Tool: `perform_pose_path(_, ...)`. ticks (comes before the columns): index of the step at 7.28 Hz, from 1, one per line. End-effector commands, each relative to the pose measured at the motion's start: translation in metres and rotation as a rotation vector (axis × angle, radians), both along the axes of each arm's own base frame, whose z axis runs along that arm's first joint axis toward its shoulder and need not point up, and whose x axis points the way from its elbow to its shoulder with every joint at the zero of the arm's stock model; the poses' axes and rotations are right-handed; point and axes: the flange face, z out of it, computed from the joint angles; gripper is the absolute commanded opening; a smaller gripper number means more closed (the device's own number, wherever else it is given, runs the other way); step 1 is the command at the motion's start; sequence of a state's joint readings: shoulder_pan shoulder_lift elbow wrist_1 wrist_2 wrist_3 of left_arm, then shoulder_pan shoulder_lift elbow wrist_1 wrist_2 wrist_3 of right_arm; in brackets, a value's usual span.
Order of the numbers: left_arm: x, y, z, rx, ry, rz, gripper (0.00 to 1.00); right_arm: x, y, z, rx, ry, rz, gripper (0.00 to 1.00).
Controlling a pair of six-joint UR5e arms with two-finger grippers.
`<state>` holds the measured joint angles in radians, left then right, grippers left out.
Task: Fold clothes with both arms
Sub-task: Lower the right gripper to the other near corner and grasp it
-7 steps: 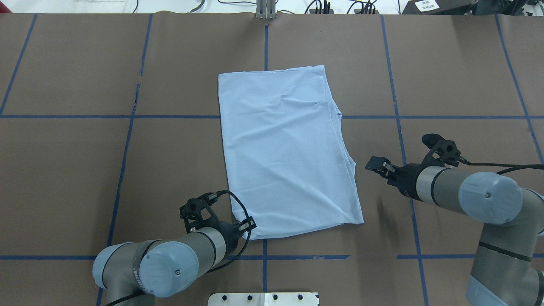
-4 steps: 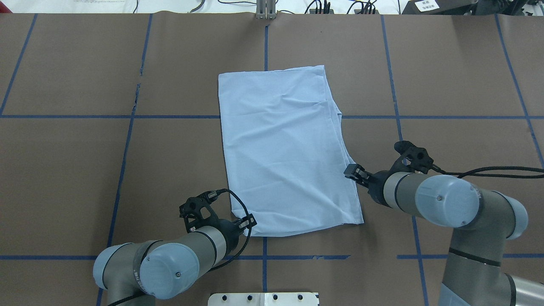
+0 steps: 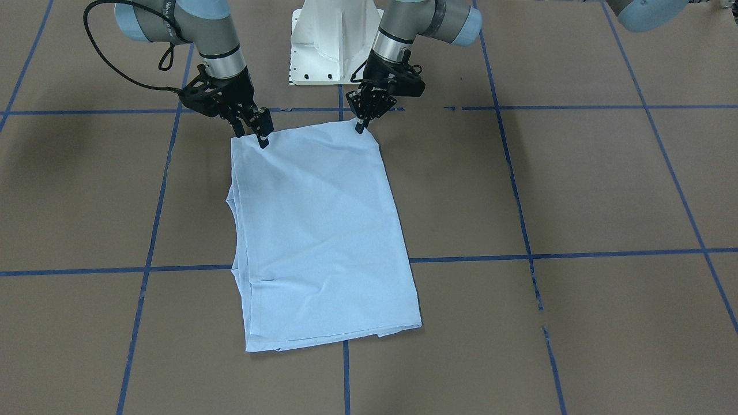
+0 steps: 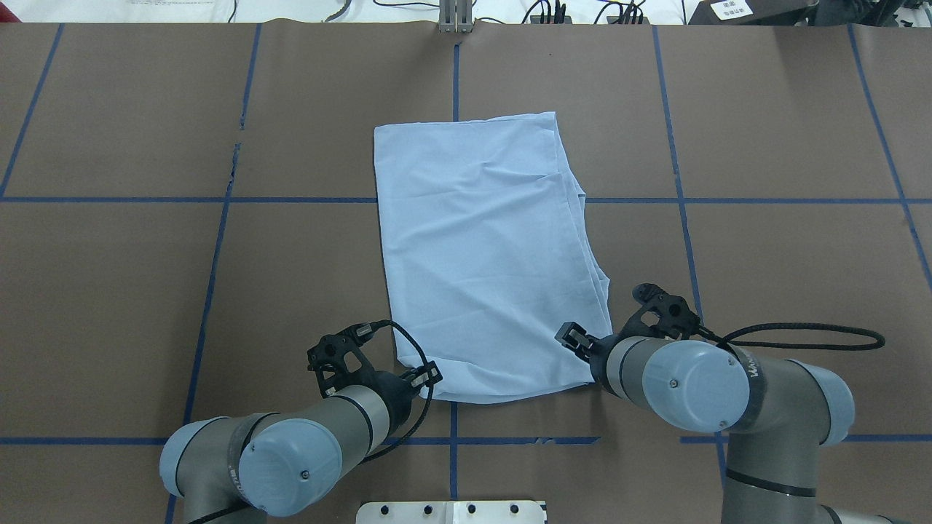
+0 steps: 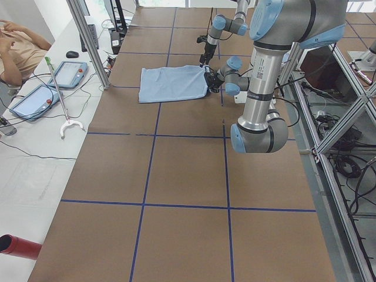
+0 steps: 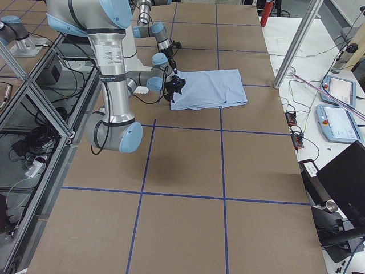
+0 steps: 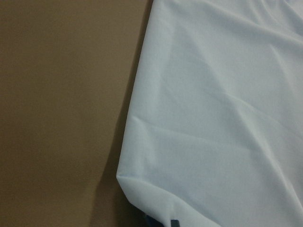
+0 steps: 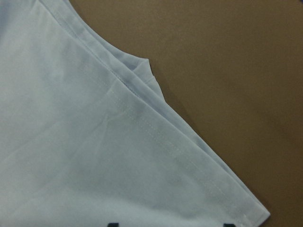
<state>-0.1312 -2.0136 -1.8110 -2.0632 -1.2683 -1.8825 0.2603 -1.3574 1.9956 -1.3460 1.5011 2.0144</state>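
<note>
Overhead exterior: left arm (image 4: 357,418), right arm (image 4: 684,386) reach T-shirt (image 4: 480,255).

No word or number can be read with certainty. White lettering (image 4: 751,362) runs along the grey sleeve of the right arm (image 4: 699,378), and more of it sits on the left arm (image 4: 291,451) near its elbow cap, but both are too small and skewed to spell out. A white label (image 4: 732,9) on a dark box (image 4: 772,11) beyond the worktop's (image 4: 109,291) far edge carries dark print blurred past reading.
</note>
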Motion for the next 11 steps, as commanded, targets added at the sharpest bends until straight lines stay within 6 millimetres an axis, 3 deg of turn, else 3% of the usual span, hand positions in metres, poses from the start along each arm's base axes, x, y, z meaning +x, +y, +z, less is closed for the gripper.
perform_pose_path(1,-0.001,0.0,-0.001,0.002,0.002,-0.002,0.0,-0.012,0.015,-0.001,-0.006,0.029,-0.023,0.78)
perform_pose_path(6,-0.012,-0.001,-0.008,0.007,0.02,-0.009,0.0,-0.024,0.021,0.014,-0.005,0.063,-0.028,0.74)
perform_pose_path(8,-0.012,-0.001,-0.007,0.006,0.018,-0.007,0.0,-0.041,0.016,0.01,0.0,0.066,-0.019,0.69)
perform_pose_path(9,-0.012,-0.001,-0.007,0.006,0.018,-0.007,0.0,-0.042,0.015,0.008,-0.001,0.062,-0.011,0.55)
perform_pose_path(10,-0.012,-0.001,-0.007,0.006,0.018,-0.007,0.0,-0.041,0.013,0.007,-0.002,0.06,-0.007,0.19)
perform_pose_path(11,-0.011,0.0,-0.005,0.006,0.015,-0.007,0.0,-0.039,0.011,0.006,-0.005,0.054,0.003,0.0)
